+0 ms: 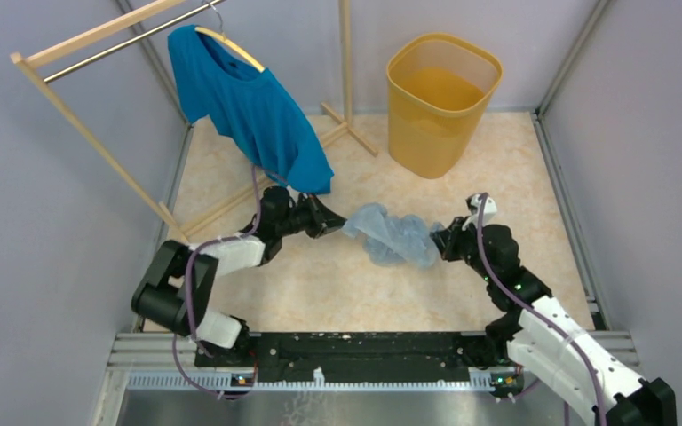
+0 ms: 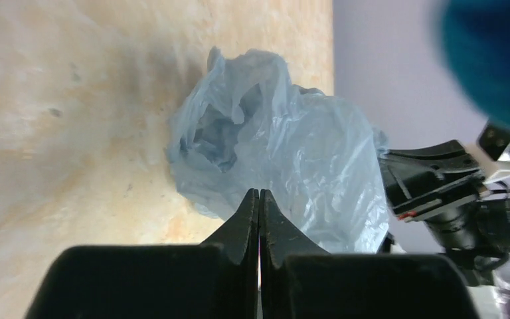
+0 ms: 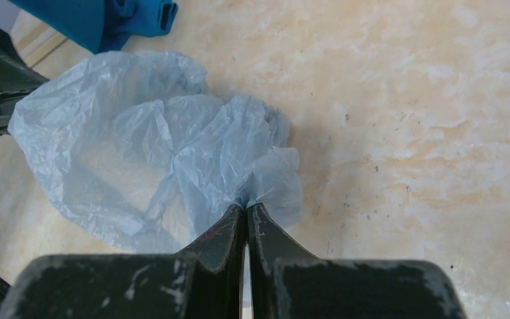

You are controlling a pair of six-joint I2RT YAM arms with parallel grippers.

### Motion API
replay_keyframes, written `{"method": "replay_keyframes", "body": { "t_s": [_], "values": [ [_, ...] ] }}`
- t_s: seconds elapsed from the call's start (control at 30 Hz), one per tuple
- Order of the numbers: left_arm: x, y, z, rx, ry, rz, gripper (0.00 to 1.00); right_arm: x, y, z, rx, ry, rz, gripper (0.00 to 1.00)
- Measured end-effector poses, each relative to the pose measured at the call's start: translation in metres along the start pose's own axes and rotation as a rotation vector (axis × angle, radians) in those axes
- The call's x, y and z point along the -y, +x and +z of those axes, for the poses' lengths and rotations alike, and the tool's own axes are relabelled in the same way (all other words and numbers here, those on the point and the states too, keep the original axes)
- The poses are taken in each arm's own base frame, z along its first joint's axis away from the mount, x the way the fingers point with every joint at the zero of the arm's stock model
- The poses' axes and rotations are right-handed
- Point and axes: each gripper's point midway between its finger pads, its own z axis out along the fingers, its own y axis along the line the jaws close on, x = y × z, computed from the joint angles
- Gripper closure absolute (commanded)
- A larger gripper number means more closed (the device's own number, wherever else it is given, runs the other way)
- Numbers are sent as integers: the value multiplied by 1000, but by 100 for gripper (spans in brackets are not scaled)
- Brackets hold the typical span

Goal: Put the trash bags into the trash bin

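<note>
Top external alone shows trash bin (image 1: 444, 102); wrist views show left hand (image 2: 259, 197), right hand (image 3: 246, 210) pinching one trash bag (image 3: 172, 153).

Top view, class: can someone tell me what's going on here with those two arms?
Both arms are handling one crumpled pale blue trash bag in the middle of the table. The left claw is shut on one end and the right claw is shut on the other, so the bag spans between them. The yellow trash bin stands upright at the far side, and the bag is not yet in it. A teal T-shirt hangs on a wooden rack at far left.
</note>
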Motion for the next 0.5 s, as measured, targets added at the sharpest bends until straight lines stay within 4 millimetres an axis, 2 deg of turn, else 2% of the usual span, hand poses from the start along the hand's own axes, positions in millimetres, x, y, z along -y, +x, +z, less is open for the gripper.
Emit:
{"method": "replay_keyframes", "body": {
  "t_s": [0.1, 0.17, 0.27, 0.33, 0.37, 0.43, 0.5],
  "values": [
    [8, -18, -15, 58, -60, 94, 100, -3, -16, 3, 16, 14, -5, 100],
    [27, -36, -21, 93, -83, 175, 100, -9, -34, 6, 22, 24, -13, 100],
    [86, -70, -35, 166, -58, 339, 100, -28, -83, 11, 55, 17, -49, 100],
    [128, -86, -51, 224, -19, 442, 100, -50, -130, 7, 119, -21, -72, 100],
    [152, -92, -63, 260, 9, 501, 96, -63, -152, 3, 162, -58, -83, 100],
    [188, -92, -90, 326, 66, 592, 84, -94, -191, -14, 267, -174, -107, 100],
    [206, -83, -115, 370, 108, 652, 76, -117, -202, -25, 328, -302, -133, 100]
  ]
}}
